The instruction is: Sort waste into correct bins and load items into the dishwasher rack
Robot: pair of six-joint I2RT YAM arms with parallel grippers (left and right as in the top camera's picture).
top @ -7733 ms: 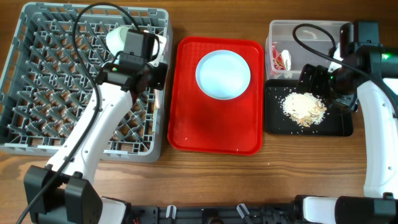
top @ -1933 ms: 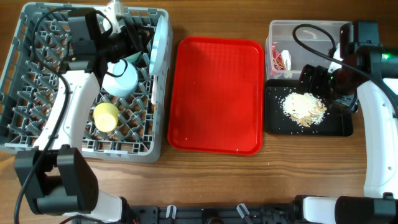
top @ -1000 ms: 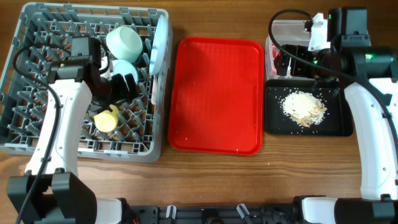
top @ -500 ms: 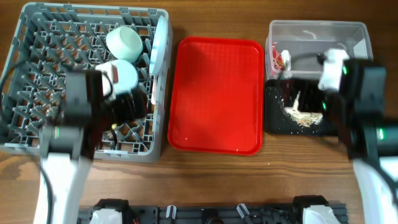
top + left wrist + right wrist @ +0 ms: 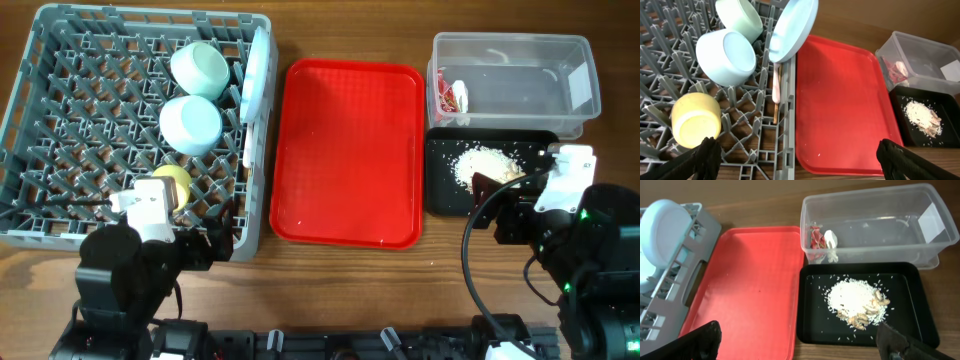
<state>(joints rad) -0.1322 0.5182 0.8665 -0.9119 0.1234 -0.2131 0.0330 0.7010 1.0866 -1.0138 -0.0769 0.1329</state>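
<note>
Fingertips (image 5: 707, 156) of the left gripper (image 5: 801, 159) are spread wide, with nothing held between them, over the near edge of the dishwasher rack (image 5: 752, 145). Closest among the pegs, the yellow cup (image 5: 694, 120) is lodged. Beyond it a mint bowl (image 5: 725, 56) is seated, and behind that a second mint bowl (image 5: 740, 17). The plate (image 5: 792, 22) is stood on edge against the rack's right wall. A thin pale utensil (image 5: 775, 87) is wedged beneath it; its kind cannot be told. The red tray (image 5: 840, 100) is laid just beside the rack.

The right gripper (image 5: 800, 342) is likewise held wide apart and empty. Past it, the food scraps (image 5: 857, 302) are heaped in the black tray (image 5: 812, 315). Farther back, the wrapper (image 5: 816, 237) is tucked into the left end of the clear tub (image 5: 880, 210).

From overhead the black tray's near part is covered by the right arm (image 5: 575, 215); the whole pile is shown only by the two wrist views.
</note>
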